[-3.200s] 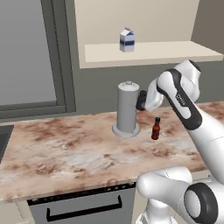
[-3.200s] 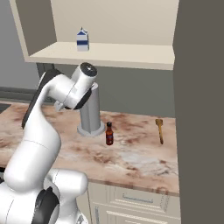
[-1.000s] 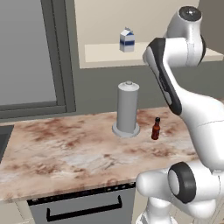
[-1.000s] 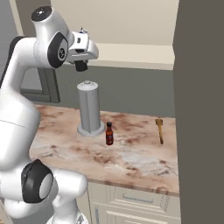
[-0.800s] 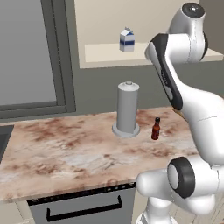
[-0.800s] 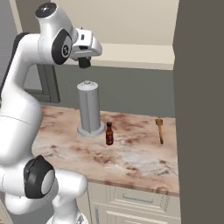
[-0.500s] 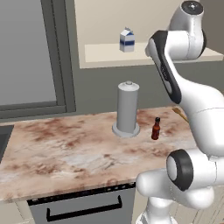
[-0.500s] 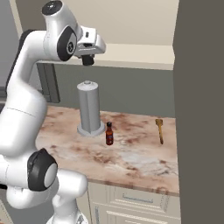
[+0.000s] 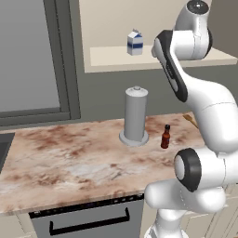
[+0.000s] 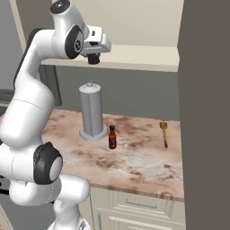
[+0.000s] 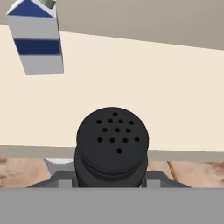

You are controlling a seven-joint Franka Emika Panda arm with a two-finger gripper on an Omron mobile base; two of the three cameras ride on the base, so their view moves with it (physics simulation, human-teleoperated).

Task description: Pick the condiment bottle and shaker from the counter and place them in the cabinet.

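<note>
Black shaker (image 11: 112,146), clenched in the fingers (image 10: 94,58), has risen to the cabinet (image 10: 134,56) shelf.

Ahead of me a grey-green wall (image 9: 107,97) runs behind the worktop. At my ten o'clock a tall grey framed panel (image 9: 28,56) fills the wall, its dark frame (image 9: 69,60) upright beside it. Below the front edge, at seven o'clock, a grey oven front with a black bar handle (image 9: 88,223). At my four o'clock, cream drawer fronts (image 10: 134,209) under the stone; a tall grey-brown side panel (image 10: 206,112) stands at three o'clock. Lighting is even and soft.
</note>
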